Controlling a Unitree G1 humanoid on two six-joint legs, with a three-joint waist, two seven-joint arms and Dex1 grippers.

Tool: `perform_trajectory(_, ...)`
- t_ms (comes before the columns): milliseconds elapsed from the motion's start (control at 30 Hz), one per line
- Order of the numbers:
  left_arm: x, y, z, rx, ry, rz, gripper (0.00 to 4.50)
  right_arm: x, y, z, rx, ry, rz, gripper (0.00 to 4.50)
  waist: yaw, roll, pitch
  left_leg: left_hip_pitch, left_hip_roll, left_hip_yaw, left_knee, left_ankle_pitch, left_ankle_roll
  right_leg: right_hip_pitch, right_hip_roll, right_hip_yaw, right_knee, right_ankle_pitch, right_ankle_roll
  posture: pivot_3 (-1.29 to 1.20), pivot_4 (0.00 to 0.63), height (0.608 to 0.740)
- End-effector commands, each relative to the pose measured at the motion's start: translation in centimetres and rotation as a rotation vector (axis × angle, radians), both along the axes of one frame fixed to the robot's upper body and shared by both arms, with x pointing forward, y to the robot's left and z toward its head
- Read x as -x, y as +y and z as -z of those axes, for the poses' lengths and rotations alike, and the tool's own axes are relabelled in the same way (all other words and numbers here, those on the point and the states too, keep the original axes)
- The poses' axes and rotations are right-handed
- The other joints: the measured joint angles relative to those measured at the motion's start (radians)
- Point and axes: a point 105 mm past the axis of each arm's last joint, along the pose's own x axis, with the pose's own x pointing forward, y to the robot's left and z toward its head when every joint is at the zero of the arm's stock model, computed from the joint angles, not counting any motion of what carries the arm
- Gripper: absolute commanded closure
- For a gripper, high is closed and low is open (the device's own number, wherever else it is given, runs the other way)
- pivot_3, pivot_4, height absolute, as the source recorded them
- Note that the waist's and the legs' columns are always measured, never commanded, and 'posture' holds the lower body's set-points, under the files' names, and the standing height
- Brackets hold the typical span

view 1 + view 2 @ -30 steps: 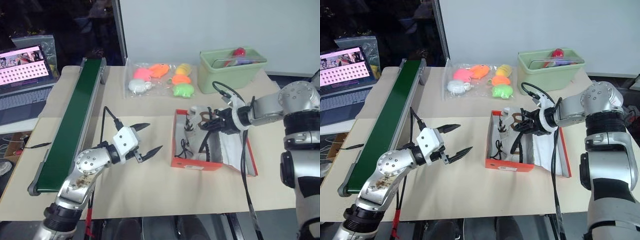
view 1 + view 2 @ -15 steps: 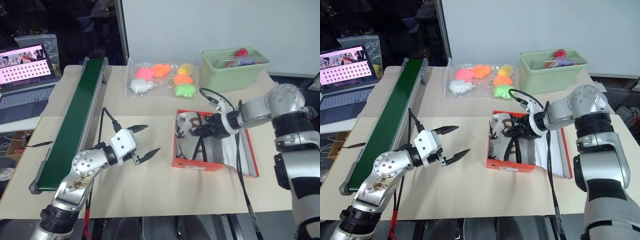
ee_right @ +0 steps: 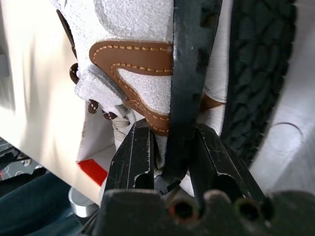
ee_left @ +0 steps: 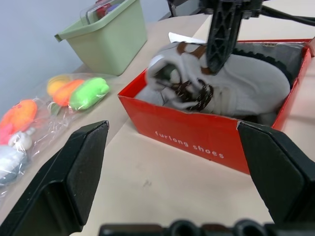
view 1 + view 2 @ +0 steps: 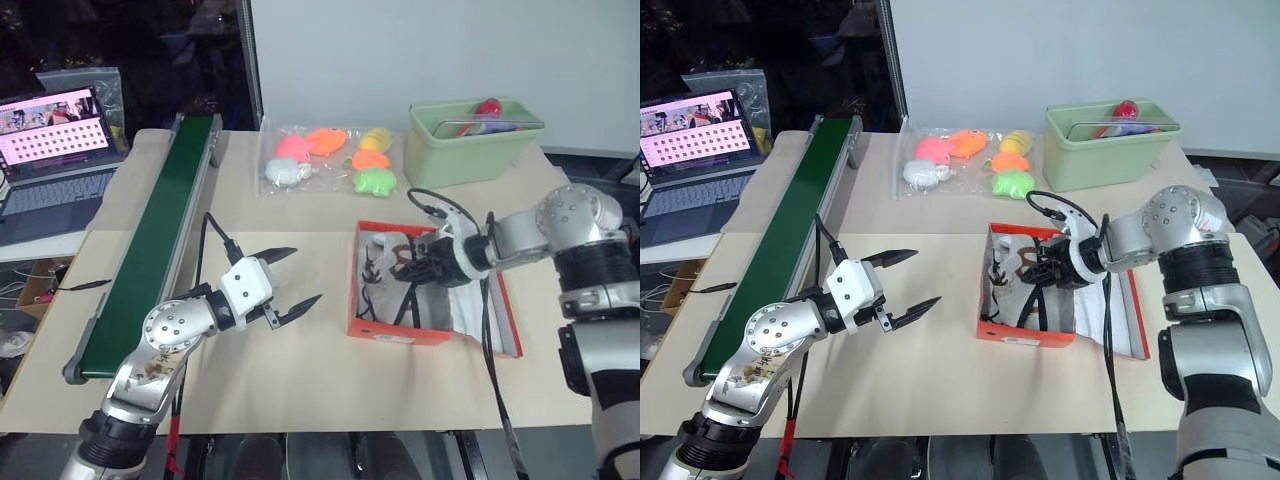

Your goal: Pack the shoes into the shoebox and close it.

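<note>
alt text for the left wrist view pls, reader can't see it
An open red shoebox holds white shoes with brown laces, the right hand reaching down onto them. Behind sit a green bin and bagged toys.

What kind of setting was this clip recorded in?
Probably a robotics lab or test bench, not a home or shop: a green conveyor belt runs along a paper-covered table, an open laptop sits beside it, and props like the shoebox are laid out.

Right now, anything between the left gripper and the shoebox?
Nothing. In the left eye view the tabletop between the left gripper and the shoebox is bare; the left wrist view shows the same bare stretch up to the box's red wall.
</note>
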Motion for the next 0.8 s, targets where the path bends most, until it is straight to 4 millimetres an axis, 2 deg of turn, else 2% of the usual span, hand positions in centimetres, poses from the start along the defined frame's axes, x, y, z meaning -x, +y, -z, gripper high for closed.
perform_trajectory(33, 0.3, -0.3, -1.2, 0.021, -0.044, 0.009, 0.03, 0.0, -2.8, 0.2, 0.107, -0.018, 0.069, 3.49, 0.004, 0.000, 0.000, 0.000, 0.000, 0.000, 0.000, 0.000, 0.000, 0.000, 0.000, 0.000, 0.000, 0.000, 0.000, 0.00, 0.150, 0.729)
perform_trajectory(300, -0.1, -0.6, -1.2, 0.037, -0.041, 0.009, 0.03, -1.3, -4.1, -1.2, 0.176, -0.114, 0.086, 3.49, 0.012, 0.000, 0.000, 0.002, 0.000, 0.000, 0.001, 0.000, 0.000, 0.002, 0.000, 0.000, 0.000, 0.000, 0.000, 0.00, 0.150, 0.729)
perform_trajectory(467, -0.4, -0.8, -1.5, 0.048, -0.046, 0.011, 0.03, -2.4, -5.6, -2.0, 0.260, -0.204, 0.089, 3.49, 0.012, 0.000, 0.000, 0.002, 0.000, 0.000, 0.002, 0.000, 0.000, 0.002, 0.000, 0.000, 0.000, 0.000, 0.000, 0.00, 0.150, 0.729)
perform_trajectory(800, -0.4, -0.8, -1.5, 0.048, -0.044, 0.011, 0.03, -2.4, -2.4, -4.0, 0.167, -0.219, -0.015, 3.49, 0.009, 0.000, 0.000, 0.001, 0.000, 0.000, 0.002, 0.000, 0.000, 0.001, 0.000, 0.000, 0.001, 0.000, 0.000, 0.00, 0.150, 0.729)
